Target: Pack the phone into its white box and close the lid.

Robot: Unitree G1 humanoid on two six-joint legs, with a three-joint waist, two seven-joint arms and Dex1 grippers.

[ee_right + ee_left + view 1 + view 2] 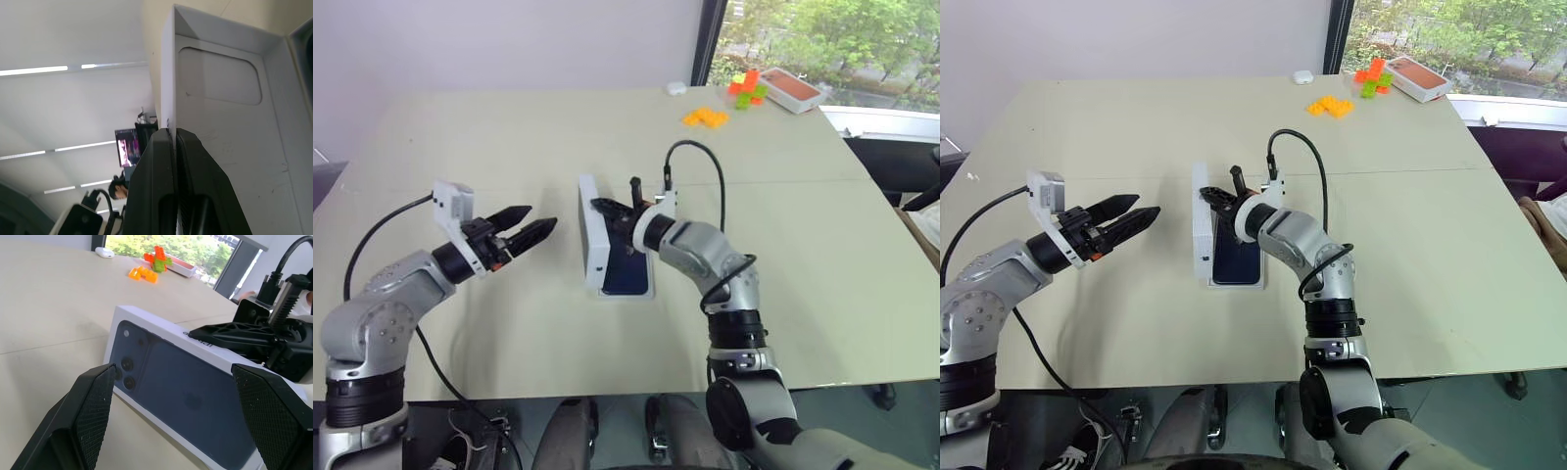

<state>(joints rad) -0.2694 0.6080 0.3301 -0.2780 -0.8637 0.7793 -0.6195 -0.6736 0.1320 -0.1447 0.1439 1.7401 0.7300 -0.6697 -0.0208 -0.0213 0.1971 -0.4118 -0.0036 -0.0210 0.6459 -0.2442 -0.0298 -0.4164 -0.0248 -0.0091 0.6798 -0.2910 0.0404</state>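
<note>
White lid (pixel 592 237) stands on edge, pinched at its upper rim by right gripper (pixel 619 208), fingers clamped tight on cardboard wall. Phone (pixel 628 274) lies in white box (pixel 648 291) just below and beside that gripper, lid's open face toward it. Risk: thin-edge pinch lets lid twist or slip while tipping over, landing skewed on box rim, jamming on corner. Left gripper (pixel 521 235) hangs wide open, empty, near lid's printed face, apart from it.
</note>
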